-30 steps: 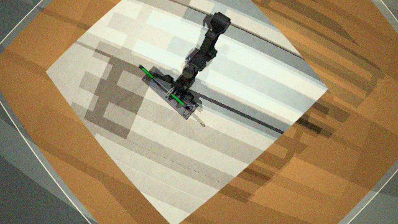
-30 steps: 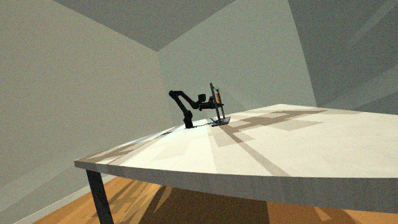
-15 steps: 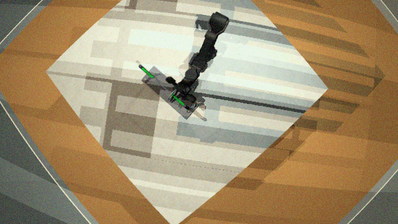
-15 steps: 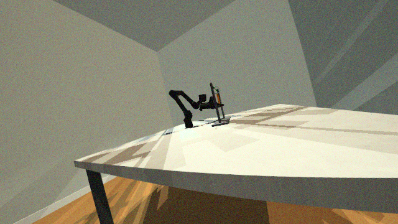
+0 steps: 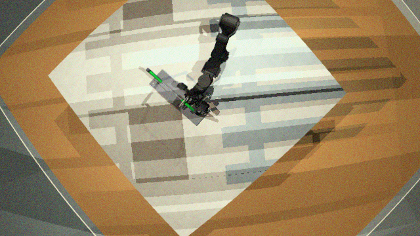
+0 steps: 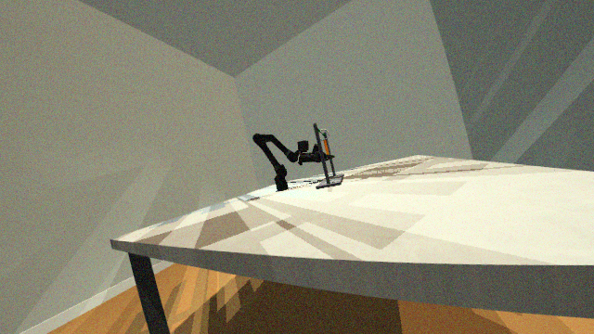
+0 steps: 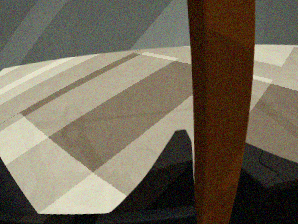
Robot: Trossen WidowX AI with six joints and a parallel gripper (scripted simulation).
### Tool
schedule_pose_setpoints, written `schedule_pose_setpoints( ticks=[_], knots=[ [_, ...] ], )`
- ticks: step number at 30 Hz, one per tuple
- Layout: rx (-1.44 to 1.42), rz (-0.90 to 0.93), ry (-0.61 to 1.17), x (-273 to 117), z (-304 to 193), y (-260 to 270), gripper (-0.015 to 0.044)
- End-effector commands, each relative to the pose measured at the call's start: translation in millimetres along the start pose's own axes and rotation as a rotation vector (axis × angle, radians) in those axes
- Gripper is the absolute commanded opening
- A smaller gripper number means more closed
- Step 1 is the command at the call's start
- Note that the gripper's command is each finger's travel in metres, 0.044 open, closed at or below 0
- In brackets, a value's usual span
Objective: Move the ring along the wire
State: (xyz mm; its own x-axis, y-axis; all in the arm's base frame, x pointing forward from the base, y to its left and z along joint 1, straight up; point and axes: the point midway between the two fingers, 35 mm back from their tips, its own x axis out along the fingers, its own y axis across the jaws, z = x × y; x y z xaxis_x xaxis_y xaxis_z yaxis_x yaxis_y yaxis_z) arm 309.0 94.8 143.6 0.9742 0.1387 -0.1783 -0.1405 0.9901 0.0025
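arm [image 5: 214, 62]: black | handle [image 7: 220, 96]: orange-brown | wire ends [image 5: 155, 77]: green | table [image 6: 418, 223]: cream with grey-brown patchwork blocks | floor [image 5: 361, 164]: orange wood | walls [image 6: 116, 116]: grey

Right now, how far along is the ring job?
Done: the gripper is shut on the orange handle. In hand: the ring sits at the green wire section by the nearer post, so the crossing looks all but done. Left: release, retreat.
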Motion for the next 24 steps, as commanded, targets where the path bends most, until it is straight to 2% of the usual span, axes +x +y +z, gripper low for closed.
schedule_pose_setpoints(
  ticks=[1, 24],
  knots=[
    [0.004, -0.005, 0.003, 0, 2, 2, -0.015],
    [0.006, -0.004, 0.084, -6, -21, 8, -0.015]
  ],
)
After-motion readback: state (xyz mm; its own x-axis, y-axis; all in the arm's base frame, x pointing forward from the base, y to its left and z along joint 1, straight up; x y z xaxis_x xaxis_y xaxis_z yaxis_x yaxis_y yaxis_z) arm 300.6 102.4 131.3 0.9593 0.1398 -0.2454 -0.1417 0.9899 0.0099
